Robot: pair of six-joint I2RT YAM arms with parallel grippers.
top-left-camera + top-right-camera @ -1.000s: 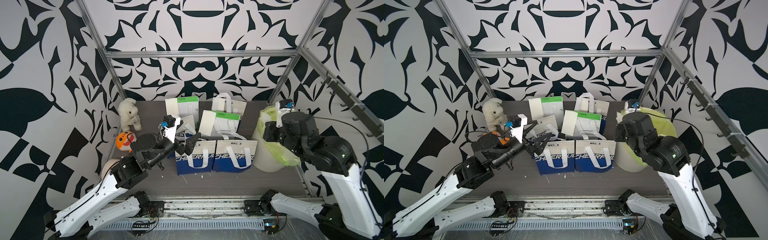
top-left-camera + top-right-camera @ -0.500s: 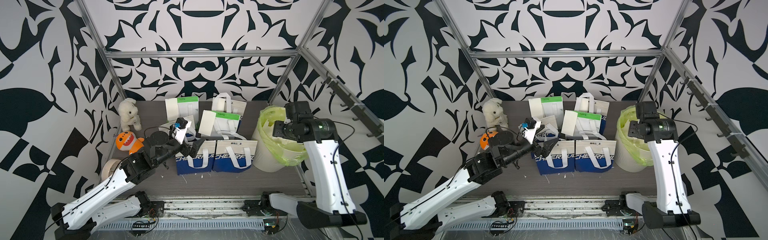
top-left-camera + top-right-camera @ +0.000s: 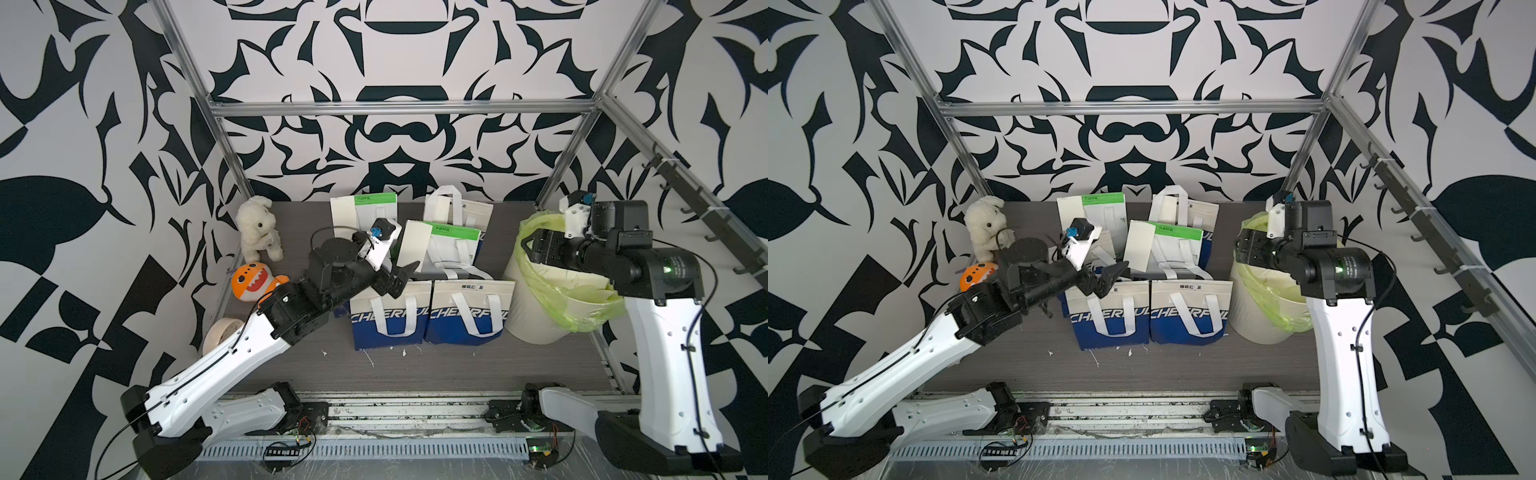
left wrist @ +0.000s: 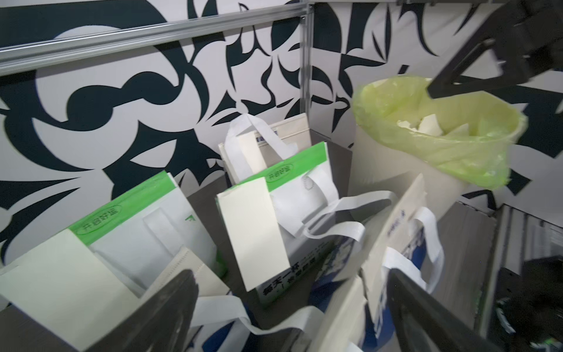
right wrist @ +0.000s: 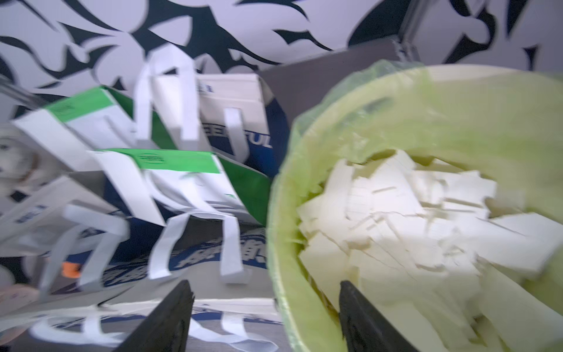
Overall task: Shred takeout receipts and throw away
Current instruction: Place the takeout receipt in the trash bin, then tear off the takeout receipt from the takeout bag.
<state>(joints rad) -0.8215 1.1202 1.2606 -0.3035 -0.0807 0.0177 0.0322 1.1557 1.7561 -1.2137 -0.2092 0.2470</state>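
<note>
Whole takeout receipts are cream slips stuck on standing bags: one on the middle green-topped bag, one on the back left bag. Torn receipt pieces fill the cream bin with a yellow-green liner. My left gripper hangs open and empty over the front left blue bag, just short of the middle slip. My right gripper is open and empty, straddling the bin's left rim.
Two blue-and-white bags stand in front, with more bags behind them. A white plush rabbit, an orange plush toy and a tape roll sit at the left. Small paper scraps lie on the table front.
My right gripper has opened, and its arm swung up over the bin and came back down to the bin's left rim. My left gripper crept right toward the middle bag's slip.
</note>
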